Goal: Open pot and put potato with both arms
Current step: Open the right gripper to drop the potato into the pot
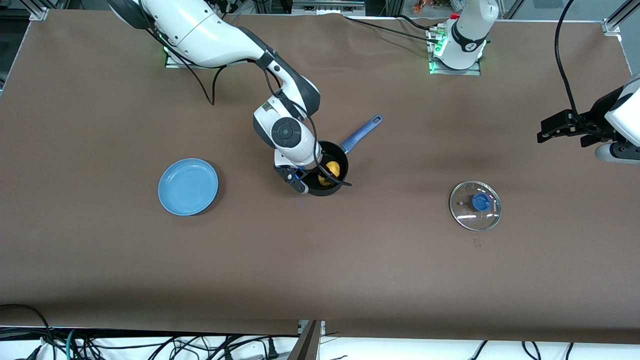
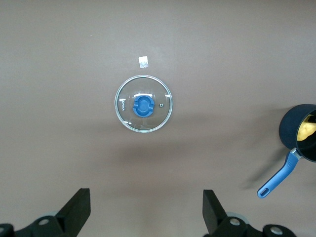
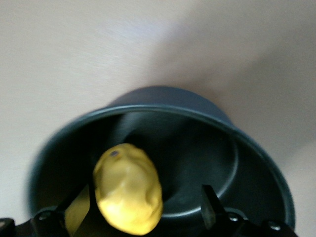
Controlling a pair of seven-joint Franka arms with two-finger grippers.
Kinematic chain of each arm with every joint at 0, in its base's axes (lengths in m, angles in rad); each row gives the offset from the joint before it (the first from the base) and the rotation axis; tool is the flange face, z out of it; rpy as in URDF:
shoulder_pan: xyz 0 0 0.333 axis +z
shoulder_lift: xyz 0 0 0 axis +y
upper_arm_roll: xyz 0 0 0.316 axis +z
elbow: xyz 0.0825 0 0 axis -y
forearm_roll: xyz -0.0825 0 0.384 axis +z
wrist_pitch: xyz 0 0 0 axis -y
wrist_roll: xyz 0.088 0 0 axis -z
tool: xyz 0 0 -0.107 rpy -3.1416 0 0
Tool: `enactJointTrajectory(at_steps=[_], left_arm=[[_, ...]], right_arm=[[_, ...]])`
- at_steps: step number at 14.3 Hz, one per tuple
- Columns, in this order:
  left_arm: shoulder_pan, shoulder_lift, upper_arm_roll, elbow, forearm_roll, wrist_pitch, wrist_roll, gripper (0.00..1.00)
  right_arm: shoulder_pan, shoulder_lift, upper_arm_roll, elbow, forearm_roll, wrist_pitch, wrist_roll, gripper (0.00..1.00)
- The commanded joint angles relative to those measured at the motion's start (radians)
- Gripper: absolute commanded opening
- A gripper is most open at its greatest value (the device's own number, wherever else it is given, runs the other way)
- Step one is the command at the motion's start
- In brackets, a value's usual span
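Brown tabletop (image 1: 150, 260), and the pot (image 1: 327, 175) stands uncovered mid-table, its glass lid (image 1: 475, 205) lying flat toward the left arm's end. Potato (image 3: 129, 188) is inside the pot, between the spread fingers of the right gripper (image 3: 145, 210), apparently released. Left gripper (image 2: 146, 212) waits open above the lid. Lid's rim print is unreadable.
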Motion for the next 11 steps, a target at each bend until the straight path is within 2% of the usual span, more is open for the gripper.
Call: enactJointTrajectory(at_steps=[1, 4, 7, 9, 11], left_arm=[[0.008, -0.005, -0.013, 0.003, 0.022, -0.010, -0.011, 1.00], [0.008, -0.003, -0.013, 0.003, 0.023, -0.009, -0.011, 1.00], [0.008, -0.003, -0.015, 0.003, 0.025, -0.009, -0.009, 1.00], [0.008, -0.003, -0.016, 0.005, 0.039, -0.009, -0.009, 1.00], [0.007, -0.003, -0.027, 0.003, 0.046, -0.009, -0.009, 1.00]], right_arm=[[-0.023, -0.105, -0.010, 0.001, -0.016, -0.096, -0.008, 1.00], [-0.072, -0.240, -0.029, 0.000, -0.018, -0.314, -0.167, 1.00], [-0.080, -0.364, -0.159, 0.000, -0.018, -0.573, -0.468, 1.00], [-0.080, -0.413, -0.252, 0.000, -0.018, -0.647, -0.638, 1.00], [-0.115, -0.467, -0.299, -0.022, -0.030, -0.683, -0.766, 1.00]])
